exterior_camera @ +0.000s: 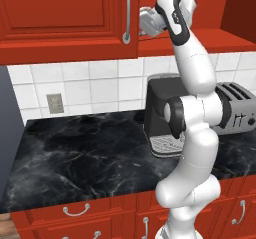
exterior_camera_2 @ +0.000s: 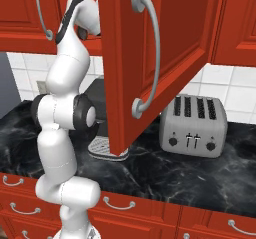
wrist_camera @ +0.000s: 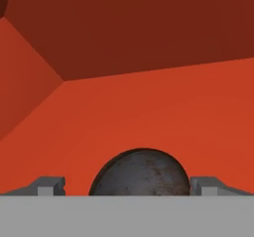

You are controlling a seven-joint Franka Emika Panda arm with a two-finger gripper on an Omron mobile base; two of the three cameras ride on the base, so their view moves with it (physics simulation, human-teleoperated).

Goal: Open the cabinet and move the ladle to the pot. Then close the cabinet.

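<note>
Both base views look from behind at the counter (exterior_camera: pixel 75 153) and toaster (exterior_camera_2: pixel 192 128); the hand view peers close into the cabinet (wrist_camera: pixel 149 97).

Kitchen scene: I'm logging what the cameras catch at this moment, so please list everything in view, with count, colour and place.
cabinet: one, glossy red, on the wall above the counter; its right door hangs open.
bar handles: silver; one on the shut left door, one on the open door.
round object: one, dark grey and mottled, on the cabinet floor between the fingertips; what it is I cannot tell.
toaster: one, silver, four slots, on the counter at the right.
coffee machine: one, dark, at the backsplash behind the arm.
counter: one, black marble.
wall outlet: one, grey, on the white tiles.
drawers: red, curved silver handles, under the counter.
gripper: one, open, inside the cabinet.
</note>
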